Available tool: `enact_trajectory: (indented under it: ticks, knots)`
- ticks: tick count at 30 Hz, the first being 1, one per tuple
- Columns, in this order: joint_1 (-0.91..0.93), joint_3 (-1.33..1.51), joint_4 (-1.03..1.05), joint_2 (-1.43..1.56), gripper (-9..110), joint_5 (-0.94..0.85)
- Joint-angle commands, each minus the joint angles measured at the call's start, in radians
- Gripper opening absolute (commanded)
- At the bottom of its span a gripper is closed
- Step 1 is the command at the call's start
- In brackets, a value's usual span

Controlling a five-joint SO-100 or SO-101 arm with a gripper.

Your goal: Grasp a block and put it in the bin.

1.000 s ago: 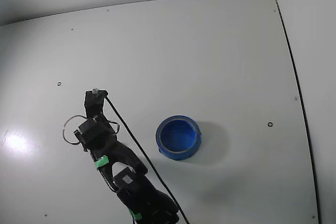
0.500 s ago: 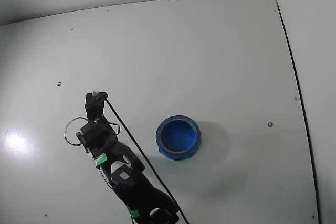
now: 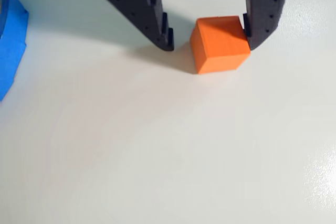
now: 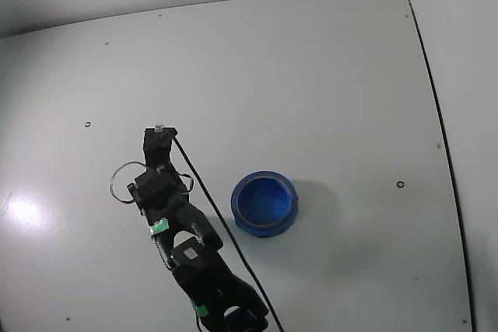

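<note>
In the wrist view, the small orange, plain-faced solid cube block (image 3: 219, 44) sits on the pale matte desk (image 3: 157, 145) near the top centre of the frame. The black two-finger hand (image 3: 208, 41) straddles it with its fingers apart: the right one touches the cube's upper right corner, the left one stands clear. The round bright blue bin (image 3: 11, 38) shows at the left edge. The block looks light, rigid and smooth, so squeezing its two opposite flat side faces squarely should hold it; a corner pinch might twist it loose.
</note>
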Motion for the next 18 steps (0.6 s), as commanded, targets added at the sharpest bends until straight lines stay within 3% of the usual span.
enact_trajectory:
  ticks: [1,10,15,18]
  knots:
    - [0.008,-0.074,-0.015,0.025,19,-0.008]
    - [0.008,-0.061,-0.015,0.023,17,-0.008]
    - [0.008,-0.061,-0.015,0.026,0,0.000]
    - [0.011,-0.061,-0.015,0.038,0,0.006]
